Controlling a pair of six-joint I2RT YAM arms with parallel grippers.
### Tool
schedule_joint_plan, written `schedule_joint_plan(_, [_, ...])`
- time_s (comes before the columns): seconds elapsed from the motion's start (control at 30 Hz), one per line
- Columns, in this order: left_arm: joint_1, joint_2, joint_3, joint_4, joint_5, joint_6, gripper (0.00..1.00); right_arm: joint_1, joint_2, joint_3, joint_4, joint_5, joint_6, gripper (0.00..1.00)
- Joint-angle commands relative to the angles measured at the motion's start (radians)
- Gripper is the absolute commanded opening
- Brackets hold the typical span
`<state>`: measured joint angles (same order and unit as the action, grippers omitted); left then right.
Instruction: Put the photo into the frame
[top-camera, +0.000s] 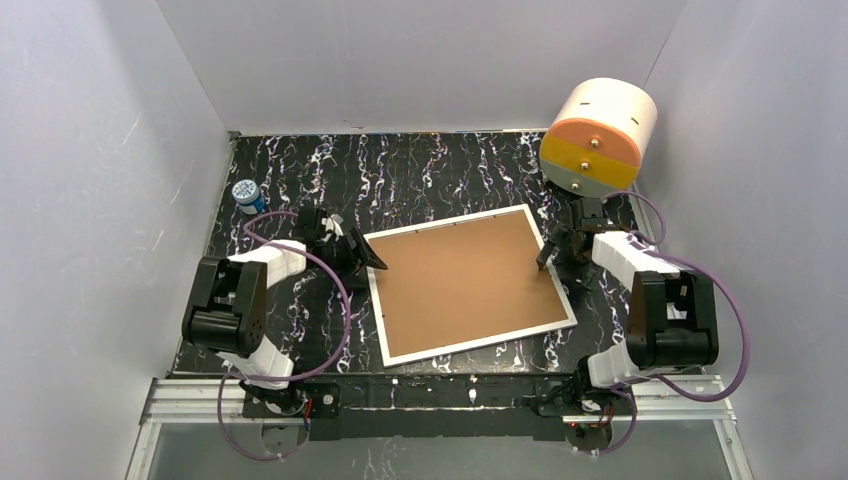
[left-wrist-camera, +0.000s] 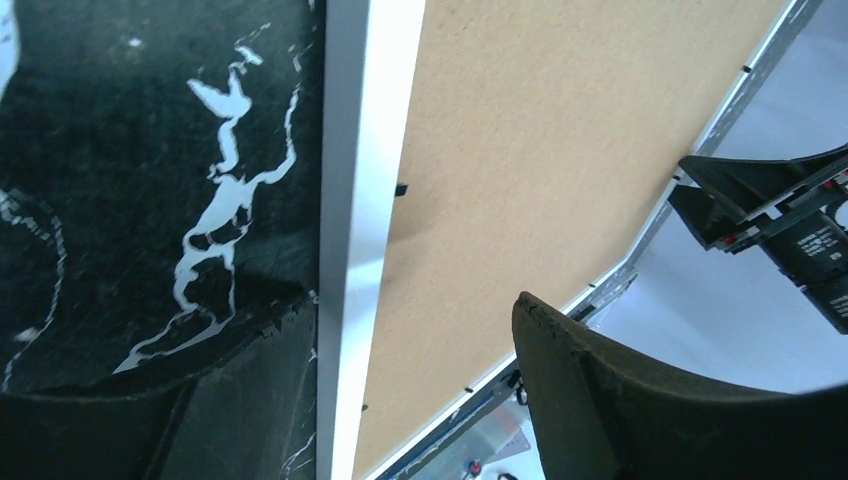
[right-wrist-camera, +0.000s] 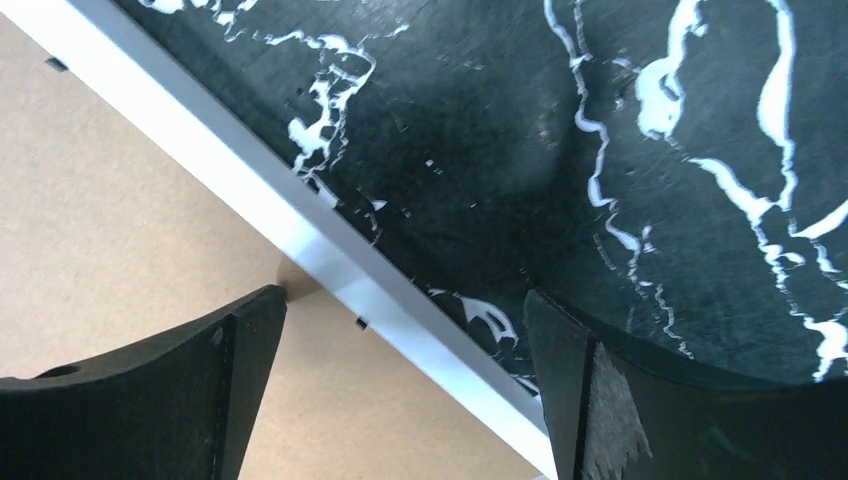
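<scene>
The frame (top-camera: 465, 285) lies back-up between the left hand (top-camera: 368, 258) and right hand (top-camera: 547, 256). Both are spread wide over its rims, gripping nothing. The photo is unseen and probably already inside.

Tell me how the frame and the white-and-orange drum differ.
The frame is flat and rectangular; the drum is a thick cylinder. The frame lies brown back up on the table; the drum sits tilted at the far right corner, showing an orange, yellow and grey face. Both have white outer edges.
</scene>
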<state>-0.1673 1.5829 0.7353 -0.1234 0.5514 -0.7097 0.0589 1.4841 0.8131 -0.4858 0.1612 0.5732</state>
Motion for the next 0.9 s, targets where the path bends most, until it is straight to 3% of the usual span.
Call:
schedule_joint_plan(0.0, [-0.014, 0.119, -0.004, -0.048, -0.109, 0.049, 0.73, -0.002, -0.042, -0.067, 0.023, -0.149, 0.010, 0.98])
schedule_joint_plan(0.4, [-0.018, 0.330, 0.226, -0.050, -0.022, 0.081, 0.72, -0.001, -0.080, -0.164, 0.037, -0.508, -0.056, 0.96])
schedule_joint_plan(0.63, [-0.018, 0.452, 0.419, -0.050, -0.038, 0.081, 0.72, 0.009, -0.085, -0.231, 0.123, -0.809, -0.053, 0.94])
schedule_joint_plan(0.87, [-0.018, 0.570, 0.586, -0.017, -0.078, 0.051, 0.71, 0.086, -0.122, -0.255, 0.184, -0.856, 0.040, 0.94])
